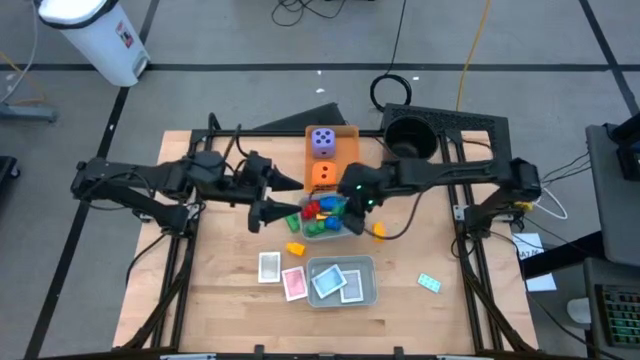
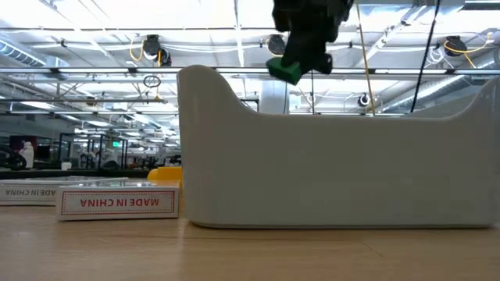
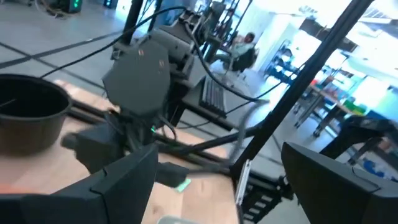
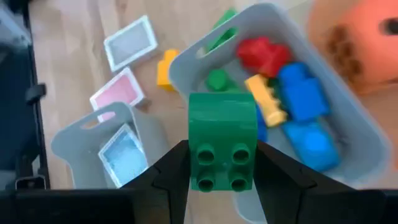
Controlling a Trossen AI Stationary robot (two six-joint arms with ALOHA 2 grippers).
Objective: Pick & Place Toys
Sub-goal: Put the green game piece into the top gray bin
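Note:
A green brick (image 4: 222, 146) hangs in the air over a grey tray (image 4: 348, 118) that holds red, yellow, blue and green bricks. My right gripper (image 1: 350, 197) is shut on this brick, which also shows high in the low view (image 2: 285, 69). My left gripper (image 1: 283, 197) stands open just left of that tray, holding nothing. A purple die (image 1: 322, 140) and an orange die (image 1: 322, 173) sit on the flat orange tray (image 1: 345, 135). A yellow brick (image 1: 295, 248) lies on the table near the tray. My right gripper pinches the green brick by two opposite side faces (image 4: 194, 149) between its two fingers (image 4: 171, 171). The fingers slant down from the table's right side. The brick is lifted clear above the grey tray, its studded face turned toward the wrist.
A second grey tray (image 1: 362, 270) near the front edge holds cards. A white card (image 1: 269, 267) and a pink card (image 1: 293, 283) lie left of it, a teal brick (image 1: 429, 283) right of it. A black pot (image 1: 408, 135) stands at the far right.

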